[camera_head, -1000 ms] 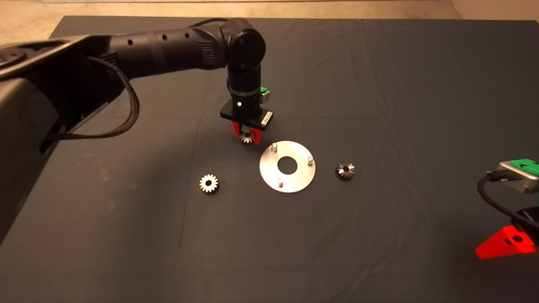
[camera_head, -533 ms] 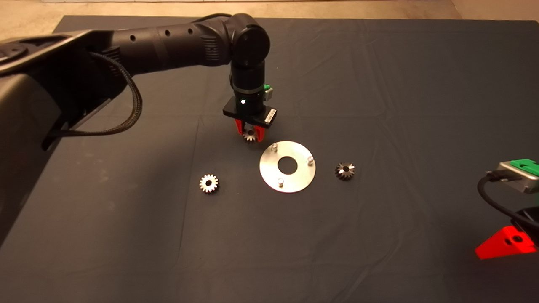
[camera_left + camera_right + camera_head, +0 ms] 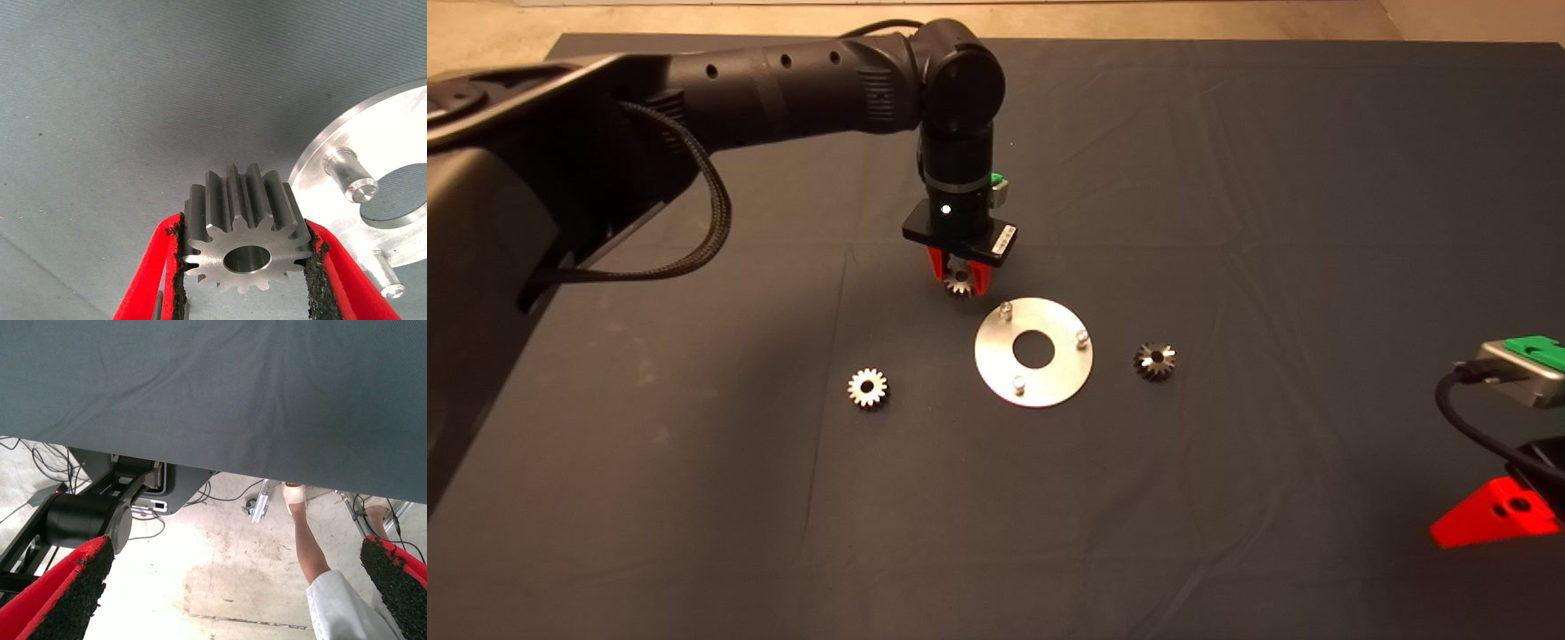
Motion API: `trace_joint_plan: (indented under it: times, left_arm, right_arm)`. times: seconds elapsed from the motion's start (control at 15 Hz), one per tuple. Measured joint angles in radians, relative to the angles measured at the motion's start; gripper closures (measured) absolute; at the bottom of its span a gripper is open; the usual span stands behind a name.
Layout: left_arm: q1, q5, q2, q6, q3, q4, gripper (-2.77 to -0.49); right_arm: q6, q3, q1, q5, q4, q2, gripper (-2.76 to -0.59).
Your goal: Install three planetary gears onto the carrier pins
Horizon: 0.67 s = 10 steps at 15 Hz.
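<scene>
Black tubular left arm with round holes and a braided cable — black-bodied, red-fingered left pincer.

The gear is machined metal with a satin face; the disc and pins are bright polished metal. The pads are rough black grit on smooth red plastic. The mat is matt woven cloth.

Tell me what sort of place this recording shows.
Probably a robotics lab bench: a dark mat with loose cables on bare floor beyond it, and the left pincer holding a spur gear.
</scene>
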Motion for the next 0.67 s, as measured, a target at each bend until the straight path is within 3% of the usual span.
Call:
trace_joint_plan:
  times: [0.4, 0.67]
  left_arm:
    - [0.000, 0.000, 0.004, 0.008, 0.079, -0.001, -0.93]
    - [0.000, 0.000, 0.003, 0.023, 0.096, -0.002, -0.93]
  right_arm:
    - [0.000, 0.000, 0.000, 0.000, 0.000, 0.000, -2.75]
    - [0.000, 0.000, 0.000, 0.000, 0.000, 0.000, -2.75]
